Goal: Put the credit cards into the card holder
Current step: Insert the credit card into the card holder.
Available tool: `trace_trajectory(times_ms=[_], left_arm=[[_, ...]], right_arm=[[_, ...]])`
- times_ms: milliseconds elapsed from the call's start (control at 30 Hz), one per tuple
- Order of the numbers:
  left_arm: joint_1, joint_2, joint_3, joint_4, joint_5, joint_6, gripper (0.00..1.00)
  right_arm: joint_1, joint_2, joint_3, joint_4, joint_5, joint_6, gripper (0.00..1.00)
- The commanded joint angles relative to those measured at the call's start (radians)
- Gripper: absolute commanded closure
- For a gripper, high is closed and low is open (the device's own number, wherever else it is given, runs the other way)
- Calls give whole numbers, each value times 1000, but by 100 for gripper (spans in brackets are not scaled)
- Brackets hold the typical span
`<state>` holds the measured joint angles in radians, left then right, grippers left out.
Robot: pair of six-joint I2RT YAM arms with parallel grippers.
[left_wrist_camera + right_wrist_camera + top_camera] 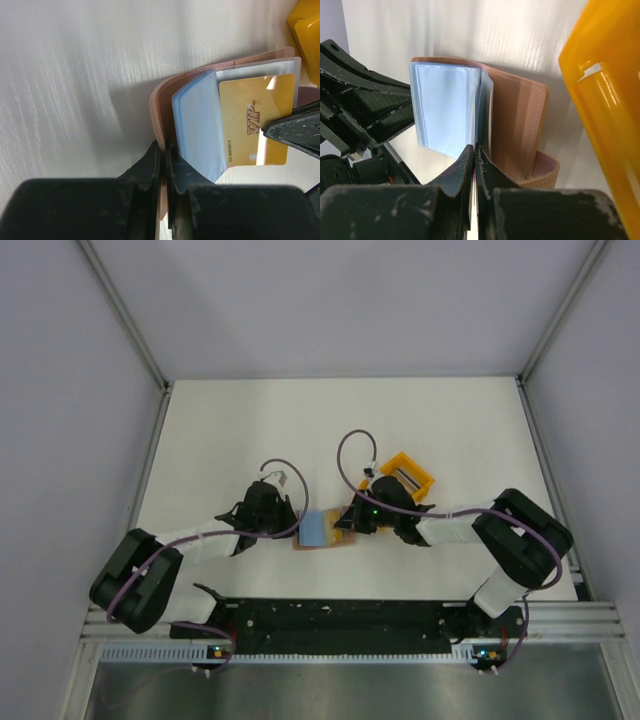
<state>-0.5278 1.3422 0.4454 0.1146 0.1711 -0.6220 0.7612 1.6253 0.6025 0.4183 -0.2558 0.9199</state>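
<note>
The left fingers (147,167) pinched shut on the soft-looking cover edge of the card holder (159,102); the right fingers (460,172) clamped a gold credit card (250,100), likely stiff and slick, by its end.

Top view high, looking down on table (300,420); wrist views close, sharing card holder (161,102) from opposite sides

The gold card (252,107) reads "VIP", perhaps "NO.8888815".
</note>
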Motion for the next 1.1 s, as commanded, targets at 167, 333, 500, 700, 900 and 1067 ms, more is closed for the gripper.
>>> trace_trajectory(times_ms=[167,333,500,700,900,1067], left_arm=[[-1,23,-8,-39,-10,13,100],[-1,23,-10,-33,-7,11,100],[-1,23,-11,-33,-5,11,100],[0,22,-10,-32,-2,11,100],[-1,21,-11,-36,-7,11,100],[0,23,-10,-35,-8,10,100]], right_arm=[[-5,-96,39,-70,52,-56,100],[-3,-42,42,-9,3,-27,100],[-3,-2,51,27,-23,-13,100],[-3,11,57,23,-13,-12,100],[-3,-25,39,28,-5,-10,100],[-3,-65,34,26,16,-26,100]])
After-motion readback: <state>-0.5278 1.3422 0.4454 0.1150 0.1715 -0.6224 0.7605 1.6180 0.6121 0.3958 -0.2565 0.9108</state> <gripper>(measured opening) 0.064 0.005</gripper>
